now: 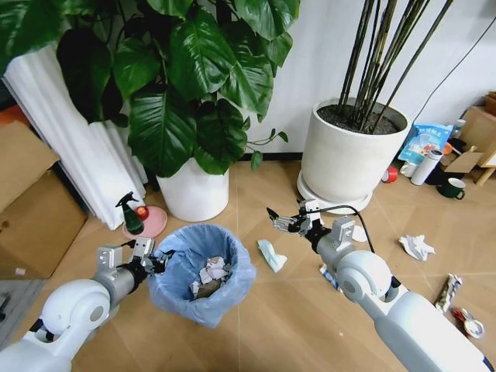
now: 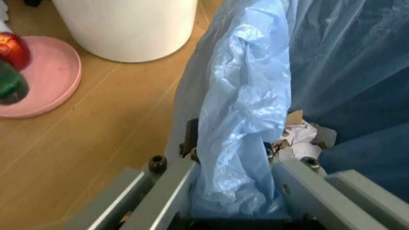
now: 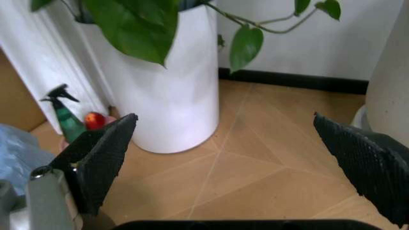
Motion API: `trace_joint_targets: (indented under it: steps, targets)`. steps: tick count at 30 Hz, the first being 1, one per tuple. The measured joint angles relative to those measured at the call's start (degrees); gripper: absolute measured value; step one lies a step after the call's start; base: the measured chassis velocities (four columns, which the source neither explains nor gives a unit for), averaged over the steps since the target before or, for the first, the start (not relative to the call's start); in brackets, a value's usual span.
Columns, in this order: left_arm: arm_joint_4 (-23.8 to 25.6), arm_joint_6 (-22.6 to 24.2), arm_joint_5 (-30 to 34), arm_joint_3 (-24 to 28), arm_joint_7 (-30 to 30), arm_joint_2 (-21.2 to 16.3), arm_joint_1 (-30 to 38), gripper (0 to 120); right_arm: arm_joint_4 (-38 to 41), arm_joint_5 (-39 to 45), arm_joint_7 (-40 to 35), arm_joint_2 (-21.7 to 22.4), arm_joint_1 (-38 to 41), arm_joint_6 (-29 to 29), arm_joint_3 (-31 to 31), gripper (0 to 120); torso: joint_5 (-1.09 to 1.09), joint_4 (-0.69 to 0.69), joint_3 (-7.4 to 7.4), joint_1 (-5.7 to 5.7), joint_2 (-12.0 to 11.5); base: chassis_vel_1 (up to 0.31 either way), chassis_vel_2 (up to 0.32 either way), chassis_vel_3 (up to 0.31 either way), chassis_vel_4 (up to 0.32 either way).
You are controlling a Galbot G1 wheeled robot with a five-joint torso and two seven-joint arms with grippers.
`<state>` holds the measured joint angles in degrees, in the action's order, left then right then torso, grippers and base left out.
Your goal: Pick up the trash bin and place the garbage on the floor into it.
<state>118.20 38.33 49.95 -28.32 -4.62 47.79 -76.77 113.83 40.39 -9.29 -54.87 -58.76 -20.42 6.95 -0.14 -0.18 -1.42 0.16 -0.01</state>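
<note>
Blue-lined trash bin with paper wads inside, upright

An office-like room is indicated: 2 potted plants at 12 o'clock, cardboard boxes at 9 o'clock, chevron floor.

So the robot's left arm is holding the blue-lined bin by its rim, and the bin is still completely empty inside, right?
Not quite. The left gripper does clamp the trash bin by its bag-covered rim, but the bin is not empty: the head view shows crumpled white paper wads already lying inside it. The left wrist view also shows paper just past the jaws.
</note>
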Motion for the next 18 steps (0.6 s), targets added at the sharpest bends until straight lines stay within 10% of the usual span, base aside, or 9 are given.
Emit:
trace_joint_targets:
  steps: [18]
  targets:
    - [-0.2,-0.7,-0.2,0.1,0.8,0.0,1.5,1,-29.3,-10.9,11.4,-4.9,-1.0,4.3,0.3,100,0.03,0.03,0.02,-0.04,0.0,0.003,-0.008,-0.006,0.002]
